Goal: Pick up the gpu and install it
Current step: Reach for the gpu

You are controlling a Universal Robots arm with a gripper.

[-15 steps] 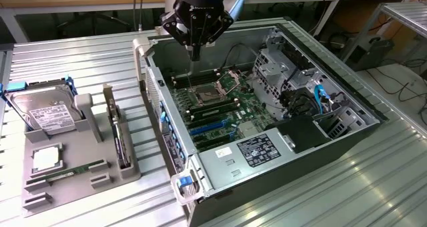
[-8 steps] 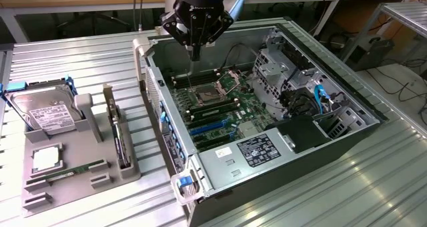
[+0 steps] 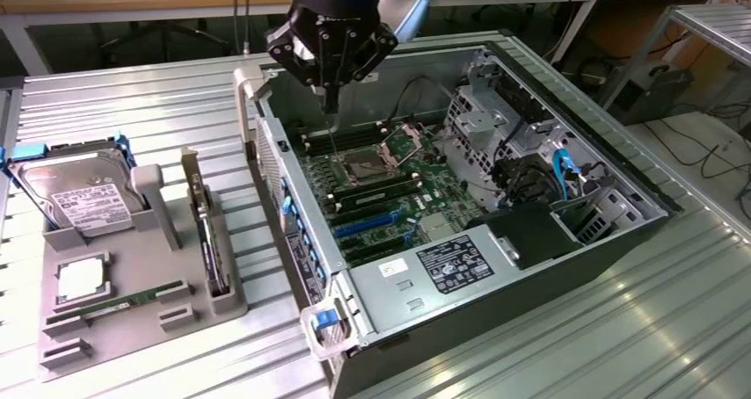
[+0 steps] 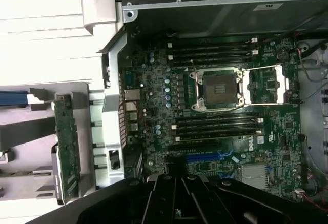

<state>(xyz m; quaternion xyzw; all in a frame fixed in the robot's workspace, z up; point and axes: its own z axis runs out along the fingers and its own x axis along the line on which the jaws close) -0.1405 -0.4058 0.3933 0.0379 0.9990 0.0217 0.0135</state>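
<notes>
The gripper (image 3: 332, 98) hangs clenched, holding nothing, high above the motherboard (image 3: 437, 195) inside the open computer case (image 3: 388, 285), well clear of the CPU socket (image 3: 355, 166). Beyond the case wall, well apart from it, the gpu (image 3: 213, 241) stands on edge in the grey tray (image 3: 218, 309).

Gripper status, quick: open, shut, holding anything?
Gripper: shut, empty, above the motherboard; the gpu stands in the tray.
</notes>
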